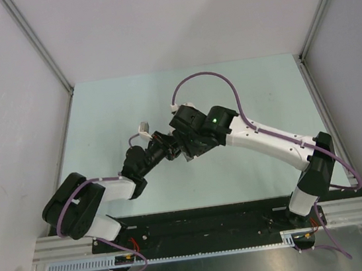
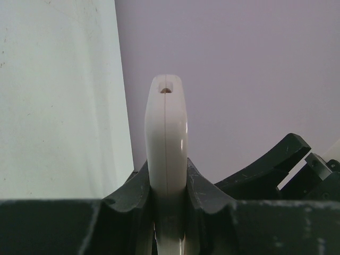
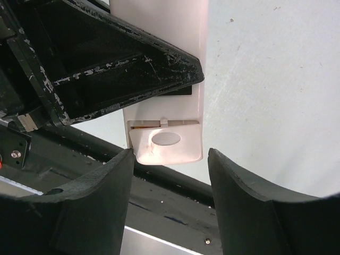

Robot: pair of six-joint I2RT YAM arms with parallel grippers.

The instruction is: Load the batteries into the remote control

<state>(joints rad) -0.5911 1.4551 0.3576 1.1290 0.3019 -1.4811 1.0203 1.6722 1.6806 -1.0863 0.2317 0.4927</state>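
We see the left pincer (image 2: pixel 167 194) clamped on a small flat white plastic remote control (image 2: pixel 166 133), held edge-on and lifted above the pale green table (image 1: pixel 99 119), near its middle. The right pincer (image 3: pixel 170 156) stands open: its two black fingers (image 3: pixel 95 196) flank the free end of the remote control without touching it. On that end sits a white battery cover (image 3: pixel 167 141) with a ribbed oval patch, and a thin gap shows along its upper edge. Both arms meet over the table's middle.
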